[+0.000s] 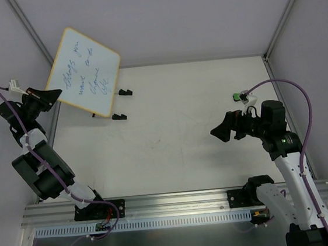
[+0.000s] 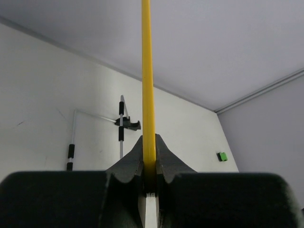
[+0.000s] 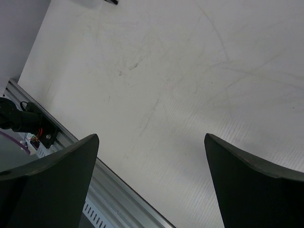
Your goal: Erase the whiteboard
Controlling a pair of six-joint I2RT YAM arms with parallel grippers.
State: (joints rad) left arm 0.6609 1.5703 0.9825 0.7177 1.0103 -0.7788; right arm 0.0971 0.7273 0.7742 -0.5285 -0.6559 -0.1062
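**Board up, eraser next**

Pinching whiteboard (image 1: 85,71) by its rim in left gripper (image 1: 51,95), lifted over far-left corner of counter (image 1: 171,134), blue writing unwiped. Holding right gripper (image 1: 219,132) spread wide, empty. Brace board steady; fetch green eraser (image 1: 234,97) beside right arm, then wipe in flat, firm strokes.

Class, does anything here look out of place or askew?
Yes: the white rectangular whiteboard with yellow rim hangs tilted above the table, clamped by one edge in the left gripper, blue handwriting unerased.
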